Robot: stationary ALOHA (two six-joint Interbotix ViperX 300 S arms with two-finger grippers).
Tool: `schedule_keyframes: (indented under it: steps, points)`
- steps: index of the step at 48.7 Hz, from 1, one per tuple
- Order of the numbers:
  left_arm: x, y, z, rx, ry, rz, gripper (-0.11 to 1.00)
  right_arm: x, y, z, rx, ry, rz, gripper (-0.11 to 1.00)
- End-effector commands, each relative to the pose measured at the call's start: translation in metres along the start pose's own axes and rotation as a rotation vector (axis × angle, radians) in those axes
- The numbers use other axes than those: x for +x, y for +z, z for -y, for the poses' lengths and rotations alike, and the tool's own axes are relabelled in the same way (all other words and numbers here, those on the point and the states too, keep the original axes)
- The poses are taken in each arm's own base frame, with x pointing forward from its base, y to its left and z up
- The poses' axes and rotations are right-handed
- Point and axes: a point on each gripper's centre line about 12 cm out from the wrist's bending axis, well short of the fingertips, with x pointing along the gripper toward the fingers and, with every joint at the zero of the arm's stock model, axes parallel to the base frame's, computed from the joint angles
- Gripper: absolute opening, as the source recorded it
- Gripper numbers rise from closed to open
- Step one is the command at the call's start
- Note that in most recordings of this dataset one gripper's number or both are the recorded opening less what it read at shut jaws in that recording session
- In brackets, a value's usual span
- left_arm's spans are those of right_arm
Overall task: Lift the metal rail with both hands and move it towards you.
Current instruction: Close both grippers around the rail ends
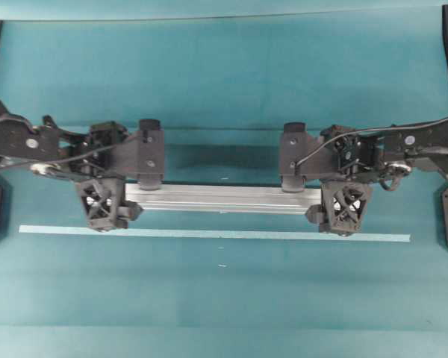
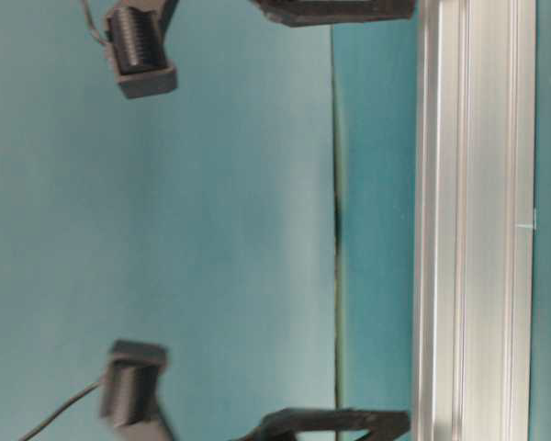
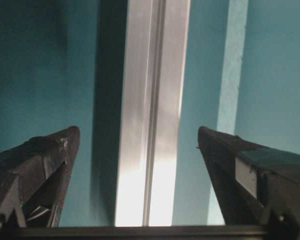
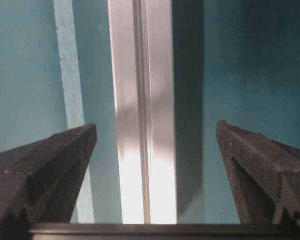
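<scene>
Both pincers wide open, L [image 3: 137,142] & R [image 4: 155,137], straddling metal rail [image 1: 222,198], nothing held

The worktop [image 1: 224,82] is viewed straight down from overhead; the table-level view is set close and turned sideways; the metal rail [image 1: 222,198] is shared by both wrist views, seen between jaws
</scene>
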Motion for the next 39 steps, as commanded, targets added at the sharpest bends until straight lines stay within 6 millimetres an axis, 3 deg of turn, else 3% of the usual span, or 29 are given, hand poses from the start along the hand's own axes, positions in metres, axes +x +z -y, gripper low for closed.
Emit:
schedule_keyframes:
  steps: [1,21,33,39]
  points:
    - [0.01,-0.001,0.001,0.001,0.0,-0.005,0.98,0.009,-0.002,-0.001,-0.004,-0.001,-0.002,0.99]
    - [0.04,-0.012,-0.003,-0.011,0.003,-0.022,0.98,0.033,-0.014,0.001,0.001,-0.007,-0.03,0.99]
    - [0.039,-0.016,-0.002,-0.013,0.001,-0.028,0.96,0.034,-0.013,0.001,0.017,-0.006,-0.022,0.99]
    - [0.039,-0.015,0.001,-0.003,-0.002,-0.017,0.89,0.034,-0.012,0.0,0.037,-0.003,-0.019,0.97]
